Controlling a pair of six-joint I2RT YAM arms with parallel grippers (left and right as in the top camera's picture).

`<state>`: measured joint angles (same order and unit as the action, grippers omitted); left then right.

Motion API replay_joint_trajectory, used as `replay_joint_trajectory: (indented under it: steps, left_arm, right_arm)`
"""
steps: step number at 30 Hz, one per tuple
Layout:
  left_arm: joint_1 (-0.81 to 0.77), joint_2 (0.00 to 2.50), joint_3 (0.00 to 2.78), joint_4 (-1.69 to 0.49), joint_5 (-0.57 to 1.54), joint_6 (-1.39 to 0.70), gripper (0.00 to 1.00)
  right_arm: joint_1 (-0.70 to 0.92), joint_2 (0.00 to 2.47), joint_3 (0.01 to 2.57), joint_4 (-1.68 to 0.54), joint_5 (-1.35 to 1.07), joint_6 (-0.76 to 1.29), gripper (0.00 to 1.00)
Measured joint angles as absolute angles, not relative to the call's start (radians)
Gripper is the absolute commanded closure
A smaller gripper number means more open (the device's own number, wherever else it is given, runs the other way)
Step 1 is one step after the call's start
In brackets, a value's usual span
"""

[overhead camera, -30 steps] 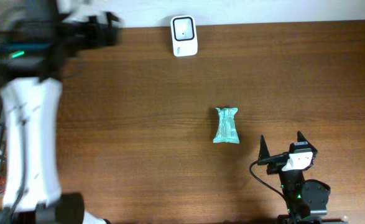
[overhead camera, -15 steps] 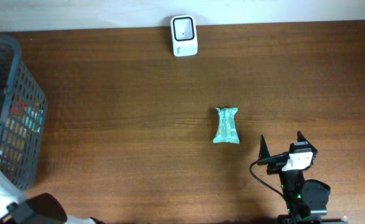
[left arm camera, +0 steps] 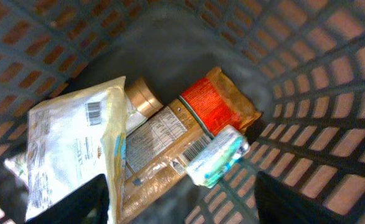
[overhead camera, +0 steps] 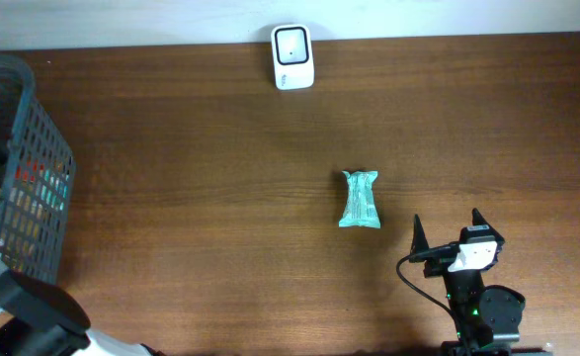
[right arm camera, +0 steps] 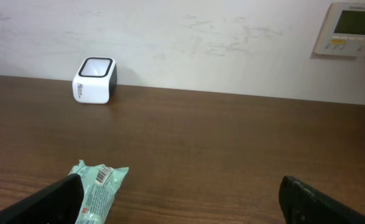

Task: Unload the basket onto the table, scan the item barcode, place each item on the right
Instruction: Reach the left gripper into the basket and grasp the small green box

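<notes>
Over at 9 o'clock, the left arm point(overhead camera: 33, 309) has swung off the table's far corner and uncovered the basket point(overhead camera: 42, 148). The left gripper point(left arm camera: 182, 193) now hangs inside it, fingers spread and holding nothing. My guess is it's fishing for something to scan, so no scan is under way yet. Count: one scanner point(overhead camera: 292, 56) at 12, and one teal bar point(overhead camera: 360, 199) on the table toward 4, well apart from the scanner. The basket holds four things: bag point(left arm camera: 70, 143), brown pack point(left arm camera: 188, 124), teal pack point(left arm camera: 216, 155), copper cap point(left arm camera: 143, 96). The right gripper point(overhead camera: 448, 232) sits at 5, wide open and empty, near the bar.
</notes>
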<state>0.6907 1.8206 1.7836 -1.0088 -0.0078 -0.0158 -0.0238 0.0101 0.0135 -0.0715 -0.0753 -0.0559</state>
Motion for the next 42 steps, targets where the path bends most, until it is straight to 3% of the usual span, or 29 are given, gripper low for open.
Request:
replay_joint_trajectory:
  steps: [8, 12, 19, 22, 24, 25, 34, 42]
  left_arm:
    - [0.709, 1.935, 1.763, -1.02, 0.152, 0.226, 0.49]
    - [0.716, 1.992, 1.763, -1.037, 0.226, 0.309, 0.46]
    - [0.723, 2.087, 1.763, -1.073, 0.315, 0.402, 0.5]
    - [0.724, 2.136, 1.763, -1.082, 0.324, 0.411, 0.66]
    - [0.724, 2.153, 1.763, -1.084, 0.329, 0.42, 0.93]
    - [0.724, 2.155, 1.763, -1.084, 0.331, 0.417, 1.0]
    - [0.723, 2.163, 1.828, -1.136, 0.337, 0.383, 1.0]
    - [0.714, 2.154, 2.427, -1.363, 0.298, 0.099, 1.0]
  right_arm:
    - [-0.024, 0.01, 0.014, -0.072, -0.075, -0.057, 0.01]
    - [-0.024, 0.01, 0.014, -0.072, -0.075, -0.056, 0.01]
    - [-0.024, 0.01, 0.014, -0.072, -0.075, -0.057, 0.01]
    - [-0.024, 0.01, 0.014, -0.072, -0.075, -0.056, 0.01]
    - [-0.024, 0.01, 0.014, -0.072, -0.075, -0.056, 0.01]
    - [-0.024, 0.01, 0.014, -0.072, -0.075, -0.056, 0.01]
    - [-0.024, 0.01, 0.014, -0.072, -0.075, -0.056, 0.01]
    - [-0.024, 0.01, 0.014, -0.071, -0.075, -0.056, 0.01]
